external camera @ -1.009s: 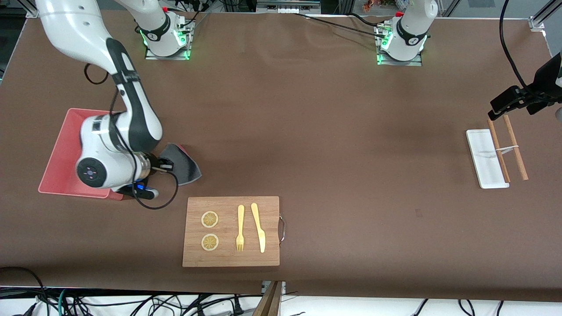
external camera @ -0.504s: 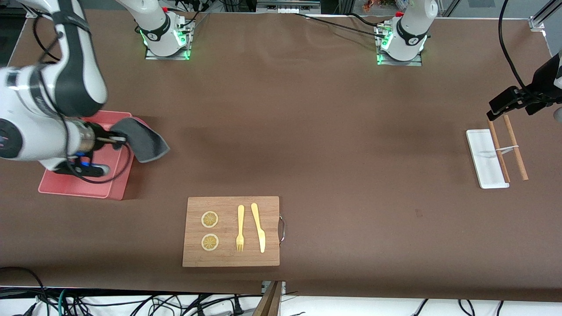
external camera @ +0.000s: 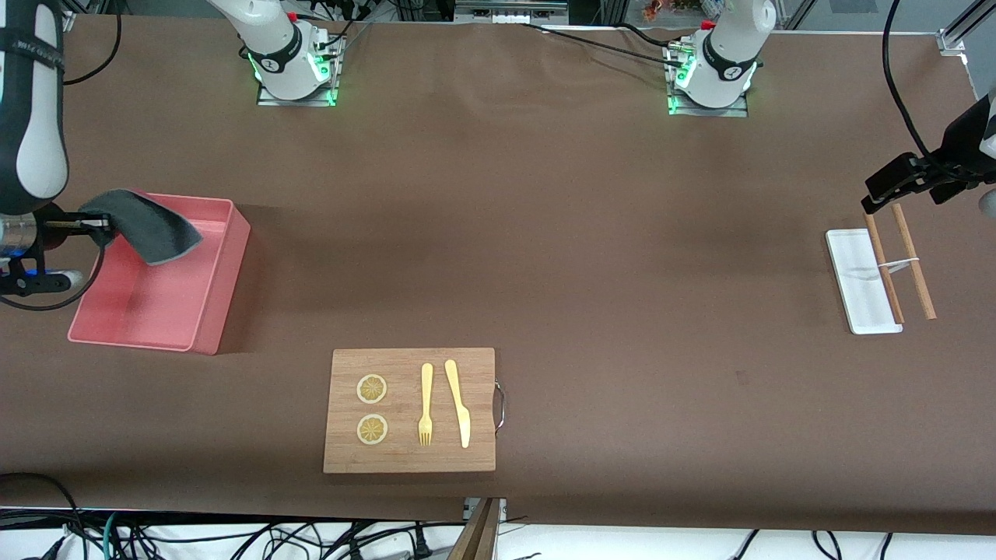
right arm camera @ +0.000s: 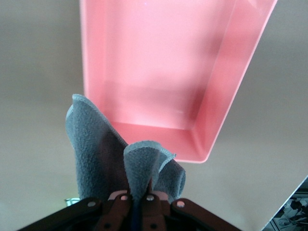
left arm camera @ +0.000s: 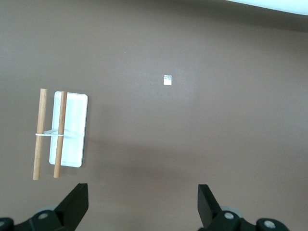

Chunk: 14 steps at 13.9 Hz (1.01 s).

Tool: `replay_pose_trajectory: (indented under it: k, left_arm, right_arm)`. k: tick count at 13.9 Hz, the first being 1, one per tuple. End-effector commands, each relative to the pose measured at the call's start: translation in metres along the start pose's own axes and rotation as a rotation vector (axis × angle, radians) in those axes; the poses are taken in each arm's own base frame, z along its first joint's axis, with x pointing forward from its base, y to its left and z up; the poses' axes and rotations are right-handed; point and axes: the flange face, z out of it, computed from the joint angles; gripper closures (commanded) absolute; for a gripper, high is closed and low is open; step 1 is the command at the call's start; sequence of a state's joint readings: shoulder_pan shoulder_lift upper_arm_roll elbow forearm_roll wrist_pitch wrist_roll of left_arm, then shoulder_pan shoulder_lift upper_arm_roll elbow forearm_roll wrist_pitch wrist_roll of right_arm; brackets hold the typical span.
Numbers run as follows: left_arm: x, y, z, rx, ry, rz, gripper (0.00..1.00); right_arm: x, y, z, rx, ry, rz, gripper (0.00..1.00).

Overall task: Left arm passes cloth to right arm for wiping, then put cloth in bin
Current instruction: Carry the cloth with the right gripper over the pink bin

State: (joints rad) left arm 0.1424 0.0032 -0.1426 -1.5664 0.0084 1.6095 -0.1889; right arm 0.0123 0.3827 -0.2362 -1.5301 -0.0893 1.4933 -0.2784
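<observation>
My right gripper (external camera: 95, 224) is shut on a grey cloth (external camera: 146, 231), which hangs in folds over the pink bin (external camera: 233, 247) at the right arm's end of the table. In the right wrist view the cloth (right arm camera: 101, 151) is pinched between the fingers of the right gripper (right arm camera: 140, 196), and the bin (right arm camera: 154, 62) below it holds nothing. My left gripper (external camera: 883, 198) waits over the left arm's end of the table, above a white tray. Its fingers stand wide open in the left wrist view, the left gripper (left arm camera: 142, 204) with only bare table between them.
A wooden board (external camera: 408, 459) with two lemon slices, a fork and a knife lies near the front edge. A flat white tray (external camera: 856, 288) with two tied wooden sticks (external camera: 912, 260) across it lies under the left gripper. A small white tag (left arm camera: 167, 80) marks the table.
The right arm has swung toward its end of the table, carrying the cloth from beside the bin's wall to over the bin. The left arm has not moved.
</observation>
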Motion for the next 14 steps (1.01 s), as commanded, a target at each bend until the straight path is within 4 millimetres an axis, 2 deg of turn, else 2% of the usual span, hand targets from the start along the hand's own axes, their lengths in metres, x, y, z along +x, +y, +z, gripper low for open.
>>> replay_pose_trajectory:
  k: [1,5,11,12,13,14]
  left_arm:
    - [0.0,0.001,-0.004,-0.018,0.001,-0.004,0.0]
    - [0.0,0.002,-0.004,-0.018,0.001,-0.002,0.0]
    - [-0.001,0.004,-0.003,-0.018,0.0,0.001,0.0]
    - [0.0,0.004,-0.002,-0.018,-0.002,0.001,0.0]
    - [0.0,0.004,-0.002,-0.018,-0.002,0.001,0.0]
    - [0.0,0.004,-0.002,-0.018,-0.002,0.001,0.0]
  right_arm:
    - [0.017,0.011,0.043,-0.026,-0.017,-0.008,1.0]
    - [0.041,0.022,0.104,-0.046,0.024,-0.001,1.0]
    - [0.064,0.021,0.158,-0.056,0.068,-0.005,1.0]
    - [0.065,0.021,0.164,-0.058,0.079,-0.005,0.86]
    - [0.066,0.022,0.166,-0.061,0.091,0.0,0.24]
    - [0.065,0.025,0.161,-0.061,0.098,0.006,0.0]
